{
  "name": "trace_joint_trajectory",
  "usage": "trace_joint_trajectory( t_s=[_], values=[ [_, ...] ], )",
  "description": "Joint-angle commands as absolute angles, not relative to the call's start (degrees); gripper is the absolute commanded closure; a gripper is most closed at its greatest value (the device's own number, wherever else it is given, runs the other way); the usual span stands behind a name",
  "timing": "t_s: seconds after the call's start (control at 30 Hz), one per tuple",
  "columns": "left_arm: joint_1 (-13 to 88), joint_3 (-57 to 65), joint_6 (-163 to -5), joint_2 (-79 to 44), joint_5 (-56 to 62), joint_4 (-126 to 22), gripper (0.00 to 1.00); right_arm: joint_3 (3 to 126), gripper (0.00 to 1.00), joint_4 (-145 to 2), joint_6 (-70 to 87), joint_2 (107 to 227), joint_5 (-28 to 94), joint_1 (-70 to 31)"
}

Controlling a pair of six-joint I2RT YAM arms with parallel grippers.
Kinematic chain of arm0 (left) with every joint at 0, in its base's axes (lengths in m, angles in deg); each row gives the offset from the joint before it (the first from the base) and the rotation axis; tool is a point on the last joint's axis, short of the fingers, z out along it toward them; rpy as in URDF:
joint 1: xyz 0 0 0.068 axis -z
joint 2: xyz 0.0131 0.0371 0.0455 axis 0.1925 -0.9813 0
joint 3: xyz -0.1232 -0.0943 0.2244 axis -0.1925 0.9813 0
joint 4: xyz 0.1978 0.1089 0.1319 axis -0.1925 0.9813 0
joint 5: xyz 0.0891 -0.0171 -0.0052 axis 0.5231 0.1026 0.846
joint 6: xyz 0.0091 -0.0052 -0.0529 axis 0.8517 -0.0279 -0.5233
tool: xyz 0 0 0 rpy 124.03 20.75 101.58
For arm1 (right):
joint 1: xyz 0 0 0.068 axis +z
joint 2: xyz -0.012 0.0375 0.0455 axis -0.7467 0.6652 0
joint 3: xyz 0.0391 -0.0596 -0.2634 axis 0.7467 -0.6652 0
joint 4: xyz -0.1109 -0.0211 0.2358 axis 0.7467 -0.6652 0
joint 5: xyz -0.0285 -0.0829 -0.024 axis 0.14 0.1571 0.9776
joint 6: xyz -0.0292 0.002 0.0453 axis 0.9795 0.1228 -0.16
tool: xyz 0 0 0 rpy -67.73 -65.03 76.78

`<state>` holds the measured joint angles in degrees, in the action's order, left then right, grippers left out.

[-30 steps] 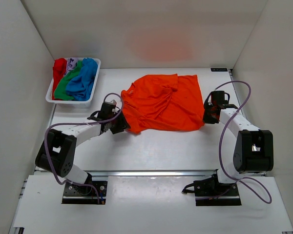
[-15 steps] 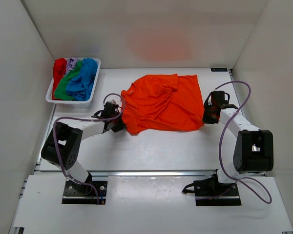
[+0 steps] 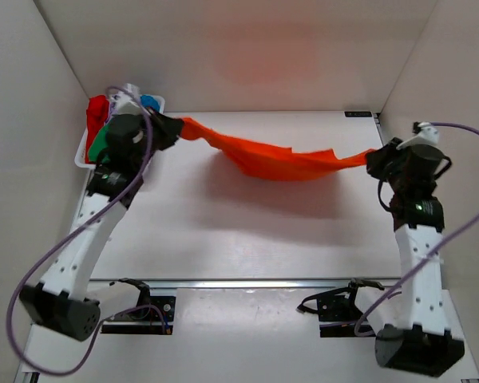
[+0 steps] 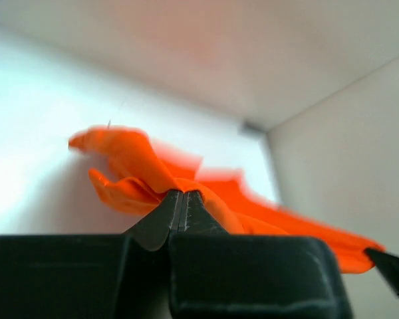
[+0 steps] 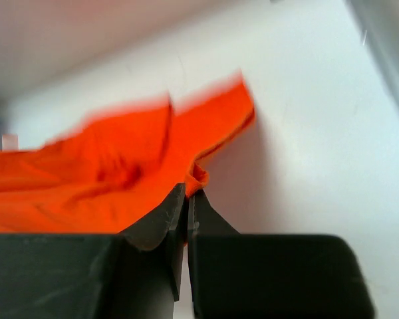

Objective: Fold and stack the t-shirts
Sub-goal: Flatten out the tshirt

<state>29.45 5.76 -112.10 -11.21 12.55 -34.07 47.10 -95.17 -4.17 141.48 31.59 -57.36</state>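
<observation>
The orange t-shirt [image 3: 279, 162] hangs in the air, stretched between both arms across the back of the table. My left gripper [image 3: 178, 124] is shut on its left end, high up beside the tray. My right gripper [image 3: 370, 159] is shut on its right end. In the left wrist view the orange t-shirt [image 4: 130, 166] bunches out from the closed left gripper [image 4: 183, 194]. Seen from the right wrist, the orange t-shirt [image 5: 106, 173] spreads away from the pinched right gripper [image 5: 187, 193]. Red [image 3: 96, 112], green [image 3: 98, 144] and blue [image 3: 149, 102] t-shirts show behind the left arm.
A white tray [image 3: 81, 162] at the back left holds the other shirts, mostly covered by the left arm. White walls close in the left, back and right sides. The table top [image 3: 247, 231] lies below the hanging shirt.
My left gripper closed on the shirt's left edge. Both arms then rose and spread apart, lifting the orange shirt off the table into a taut band.
</observation>
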Motion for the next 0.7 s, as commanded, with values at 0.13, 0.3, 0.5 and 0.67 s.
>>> trace_joint_trajectory(
  t_s=[0.13,0.3,0.5,0.67],
  values=[
    [28.06,-14.78,-106.68,-3.92,13.15,-27.13,1.0,62.4,1.0,-94.64,-4.78,133.61,28.47,-56.58],
    [25.96,-23.77,-105.53,-10.5,11.39,-22.82,1.0,68.05,1.0,-94.21,-4.25,138.0,28.04,-55.07],
    [24.73,-24.76,-104.04,-21.83,7.0,-22.55,1.0,74.2,1.0,-95.79,-2.4,152.94,24.96,-55.6],
    [24.64,-27.72,-102.28,-33.53,5.5,-21.94,1.0,76.83,1.0,-95.08,-0.73,163.73,23.99,-55.16]
  ],
)
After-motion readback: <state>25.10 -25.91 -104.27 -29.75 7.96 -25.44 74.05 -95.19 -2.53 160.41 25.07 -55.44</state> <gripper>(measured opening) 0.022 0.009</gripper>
